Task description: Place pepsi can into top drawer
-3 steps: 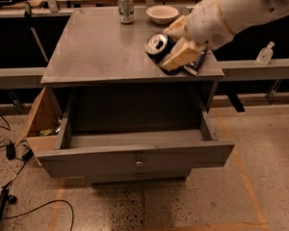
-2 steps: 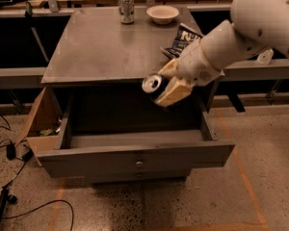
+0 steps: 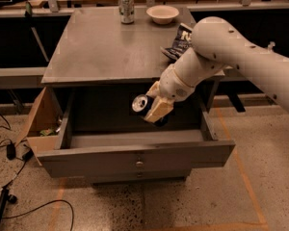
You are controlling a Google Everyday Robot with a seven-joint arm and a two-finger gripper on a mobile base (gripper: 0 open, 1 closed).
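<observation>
The pepsi can [image 3: 143,106] is dark with a silver top that faces left; it is held tilted on its side. My gripper [image 3: 153,109] is shut on the pepsi can and holds it over the open top drawer [image 3: 135,153], above the middle of the drawer's inside. The top drawer is pulled out wide from the grey cabinet [image 3: 111,47], with a small round knob [image 3: 139,163] on its front. The white arm [image 3: 231,52] reaches in from the right.
On the cabinet top stand a silver-grey can [image 3: 126,7] and a white bowl [image 3: 162,14] at the back, and a dark-blue chip bag [image 3: 179,40] at the right. A cardboard box [image 3: 41,121] sits left of the cabinet. Cables [image 3: 9,153] lie on the floor at the left.
The gripper has carried the pepsi can off the cabinet top, down and to the left, over the open drawer. The chip bag is partly uncovered.
</observation>
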